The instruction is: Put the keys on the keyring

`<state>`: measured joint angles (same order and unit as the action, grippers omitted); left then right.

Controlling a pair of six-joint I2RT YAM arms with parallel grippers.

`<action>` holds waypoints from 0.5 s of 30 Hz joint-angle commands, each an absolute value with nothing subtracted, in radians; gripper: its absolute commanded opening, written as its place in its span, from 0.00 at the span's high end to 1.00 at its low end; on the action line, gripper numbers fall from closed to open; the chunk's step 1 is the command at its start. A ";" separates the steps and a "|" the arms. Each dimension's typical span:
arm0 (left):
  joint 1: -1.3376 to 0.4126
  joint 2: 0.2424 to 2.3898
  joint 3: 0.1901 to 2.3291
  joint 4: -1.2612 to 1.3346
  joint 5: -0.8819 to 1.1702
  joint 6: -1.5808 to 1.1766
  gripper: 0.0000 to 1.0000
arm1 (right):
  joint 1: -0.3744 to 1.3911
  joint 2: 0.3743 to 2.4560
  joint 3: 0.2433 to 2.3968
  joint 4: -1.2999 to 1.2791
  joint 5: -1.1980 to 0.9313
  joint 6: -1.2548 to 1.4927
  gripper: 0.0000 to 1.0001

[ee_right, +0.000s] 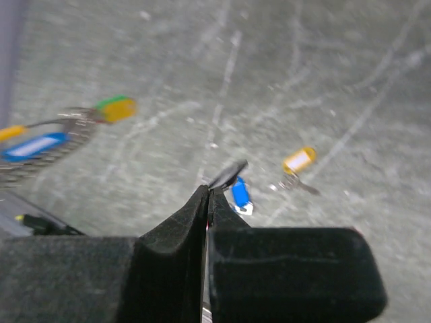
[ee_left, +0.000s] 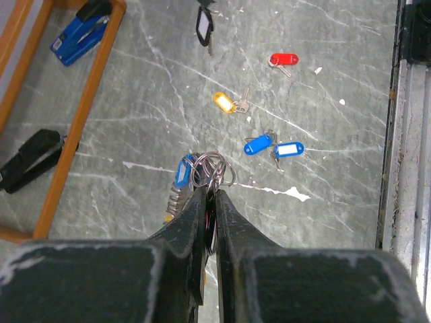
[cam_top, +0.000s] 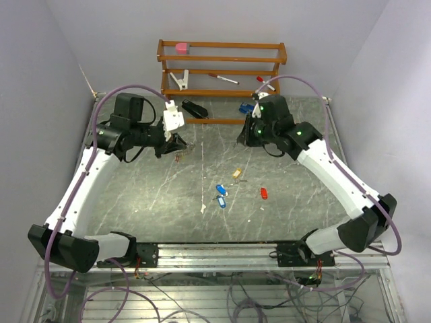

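My left gripper [ee_left: 210, 190] clamps the keyring [ee_left: 214, 168] at the table's [cam_top: 283, 215] 10 o'clock, my right gripper [ee_right: 207, 192] pinches what looks like the black key [ee_right: 225, 173]; light, stiff and slippery, keys [ee_left: 259, 145] want gripping across the tag's flat faces.

No readable text, label slips on the keys [ee_left: 288, 149] illegible

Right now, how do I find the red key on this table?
Start at the grey table, in front of the wooden rack. Of the loose keys in its middle, the red key lies farthest right, beyond two blue tags. No other loose tag is red.
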<state>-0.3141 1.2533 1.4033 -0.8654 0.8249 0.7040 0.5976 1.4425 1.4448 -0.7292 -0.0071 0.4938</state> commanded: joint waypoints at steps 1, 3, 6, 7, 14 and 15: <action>-0.337 1.241 1.442 -0.886 0.897 0.793 0.93 | 0.598 1.445 1.493 -0.670 -0.146 0.525 1.00; -0.345 1.246 1.451 -0.903 0.903 0.821 0.93 | 0.601 1.448 1.506 -0.640 -0.204 0.534 1.00; -0.357 1.256 1.463 -0.933 0.912 0.870 0.93 | 0.616 1.448 1.498 -0.560 -0.309 0.528 1.00; -0.362 1.256 1.464 -0.932 0.905 0.880 0.93 | 0.623 1.447 1.489 -0.529 -0.346 0.524 1.00; -0.393 1.240 1.449 -0.936 0.806 1.026 0.93 | 0.677 1.467 1.520 -0.426 -0.530 0.514 1.00; -0.394 1.237 1.446 -0.928 0.803 1.030 0.93 | 0.695 1.478 1.534 -0.430 -0.543 0.506 1.00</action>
<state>-0.3805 1.2552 1.4277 -0.9382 0.8303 0.9264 0.6518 1.4517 1.4853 -0.5018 -0.4149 0.5198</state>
